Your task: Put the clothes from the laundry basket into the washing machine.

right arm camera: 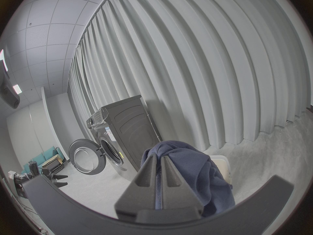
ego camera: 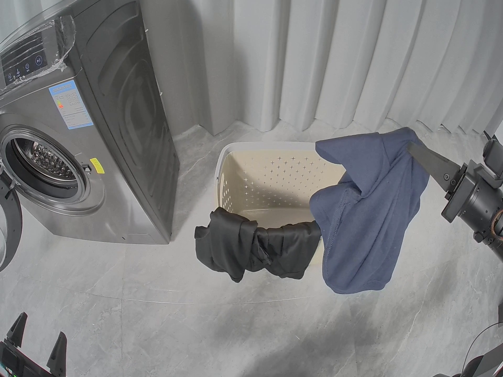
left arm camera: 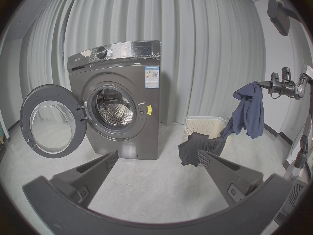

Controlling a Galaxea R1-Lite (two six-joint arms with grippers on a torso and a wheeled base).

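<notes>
A navy blue garment (ego camera: pixel 367 205) hangs in the air over the right end of the cream laundry basket (ego camera: pixel 262 179), with my right gripper (ego camera: pixel 414 147) shut on its top (right arm camera: pixel 182 160). A black garment (ego camera: pixel 251 244) is draped over the basket's near rim and hangs down outside it. The grey washing machine (ego camera: pixel 94 132) stands at the left with its round door (left arm camera: pixel 52 121) swung open and the drum (left arm camera: pixel 114 110) showing. My left gripper (ego camera: pixel 36 341) is low at the near left, open and holding nothing, away from the basket.
White curtains (ego camera: pixel 314 48) hang behind the basket and the machine. Bare grey floor (ego camera: pixel 157 310) lies between me, the basket and the machine. The open door (ego camera: pixel 8 226) juts out at the far left edge.
</notes>
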